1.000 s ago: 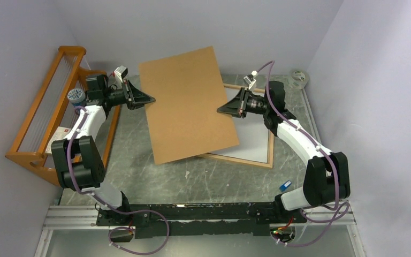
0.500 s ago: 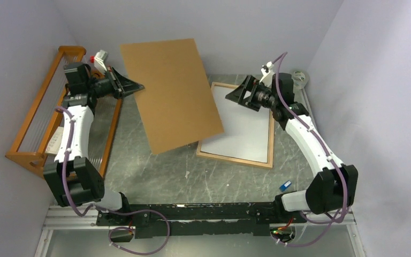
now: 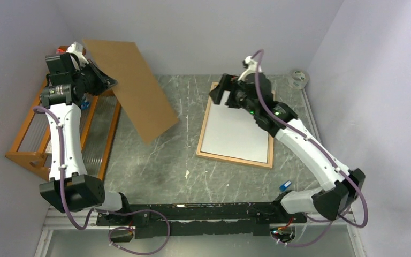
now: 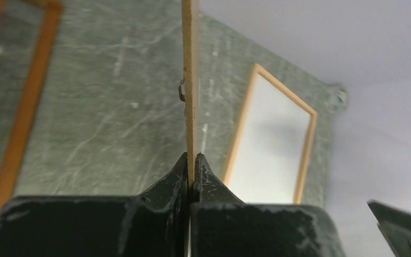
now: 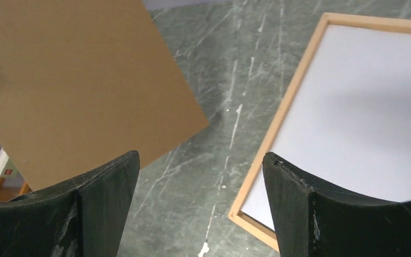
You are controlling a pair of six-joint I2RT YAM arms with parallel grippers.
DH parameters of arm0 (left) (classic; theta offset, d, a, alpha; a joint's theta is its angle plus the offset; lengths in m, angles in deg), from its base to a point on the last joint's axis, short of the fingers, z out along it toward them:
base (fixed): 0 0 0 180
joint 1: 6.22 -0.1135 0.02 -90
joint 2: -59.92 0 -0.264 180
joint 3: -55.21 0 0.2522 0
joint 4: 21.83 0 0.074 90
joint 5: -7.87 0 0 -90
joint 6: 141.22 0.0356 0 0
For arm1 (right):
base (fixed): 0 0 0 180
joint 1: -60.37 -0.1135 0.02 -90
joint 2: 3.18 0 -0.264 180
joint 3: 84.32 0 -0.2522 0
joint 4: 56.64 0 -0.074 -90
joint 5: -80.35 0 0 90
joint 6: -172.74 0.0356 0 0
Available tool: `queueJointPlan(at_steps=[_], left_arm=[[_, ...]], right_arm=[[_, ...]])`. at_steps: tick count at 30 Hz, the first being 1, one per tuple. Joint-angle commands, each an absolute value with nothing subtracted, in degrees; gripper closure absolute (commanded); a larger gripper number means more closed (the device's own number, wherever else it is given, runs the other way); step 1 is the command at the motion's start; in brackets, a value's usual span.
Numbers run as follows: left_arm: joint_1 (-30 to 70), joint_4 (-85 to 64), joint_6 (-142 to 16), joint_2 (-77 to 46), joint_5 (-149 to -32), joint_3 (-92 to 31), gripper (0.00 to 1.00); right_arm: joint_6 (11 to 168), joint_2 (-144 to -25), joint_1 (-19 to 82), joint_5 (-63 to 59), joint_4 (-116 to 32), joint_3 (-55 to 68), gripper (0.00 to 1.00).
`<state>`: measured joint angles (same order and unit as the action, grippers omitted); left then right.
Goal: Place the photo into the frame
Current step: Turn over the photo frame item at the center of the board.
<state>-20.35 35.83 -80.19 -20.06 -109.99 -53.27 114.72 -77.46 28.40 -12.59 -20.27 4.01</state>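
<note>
Grey marbled tbl (image 3: 155,160) w/ frame (image 3: 204,120), orange rack (image 3: 29,161), tape roll (image 3: 298,78)

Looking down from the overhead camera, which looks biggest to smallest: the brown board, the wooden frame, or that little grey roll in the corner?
1. frame and brown board: too close to rank, since the board is raised nearer the camera and tilted.
2. grey roll: by far the smallest.

**Top external:** fixed high behind the arm bases (image 3: 112,202), looking down and forward over the whole table (image 3: 155,160), far off. **Left wrist:** close behind the left gripper (image 4: 191,160), sighting along the edge of the brown backing board (image 4: 190,80) toward the frame (image 4: 240,123). **Right wrist:** close behind the right gripper (image 5: 200,155), looking down. All three views share board, frame and the table's middle
</note>
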Motion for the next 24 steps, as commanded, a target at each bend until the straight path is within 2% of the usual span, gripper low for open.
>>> queueJointPlan(at_steps=[1,12,17,24], left_arm=[[-19.6,40.9,-81.3,-20.4,-96.9,-59.1,0.97],[-16.1,46.9,-84.9,-23.5,-88.7,-64.3,0.97],[-15.8,48.2,-85.2,-24.4,-88.2,-65.5,0.97],[-15.5,48.6,-85.5,-24.5,-88.2,-66.2,0.97]], right_arm=[[111.4,-83.1,17.2,-26.8,-20.1,-3.2,0.12],[93.9,-106.5,-9.9,-42.2,-14.4,-29.9,0.12],[88.8,-112.8,-14.6,-44.2,-12.0,-36.0,0.12],[86.8,-121.8,-16.4,-47.8,-4.0,-45.6,0.19]])
